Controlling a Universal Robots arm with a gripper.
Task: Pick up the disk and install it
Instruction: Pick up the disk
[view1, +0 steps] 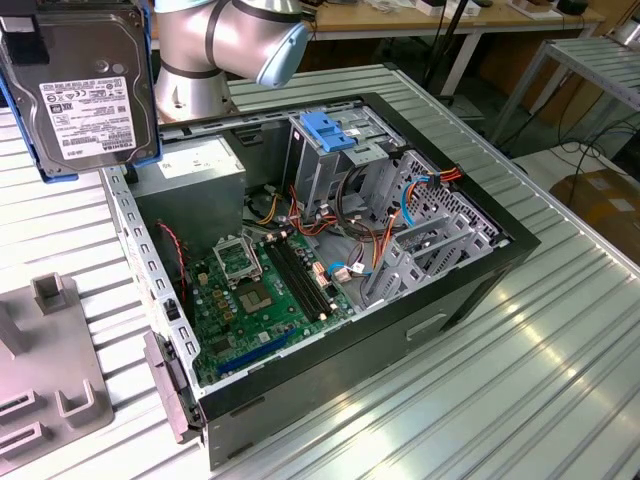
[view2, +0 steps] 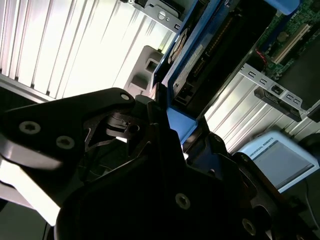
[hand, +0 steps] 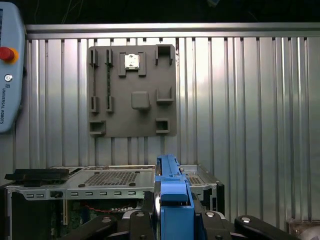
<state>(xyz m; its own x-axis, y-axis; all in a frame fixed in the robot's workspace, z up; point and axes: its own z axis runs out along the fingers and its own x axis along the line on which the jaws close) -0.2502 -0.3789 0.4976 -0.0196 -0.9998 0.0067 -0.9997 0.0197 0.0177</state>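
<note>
Disk is held upright in the air, its labelled face turned toward the exterior view. Its blue carrier frame is pinched edge-on between the fingers of the gripper. The fingers are clamped on the frame's narrow end, one on each side.

The disk is judged to be dense for its size, fully rigid and sensitive to shock. The plastic frame is judged to flex slightly and to be fairly slick. Hold is best taken across the two broad faces at the upper end, as it is here, and not on the label or the connector edge.

Beside and below the fingers, apart from them, the open computer case is seen, with its drive cage and motherboard.
</note>
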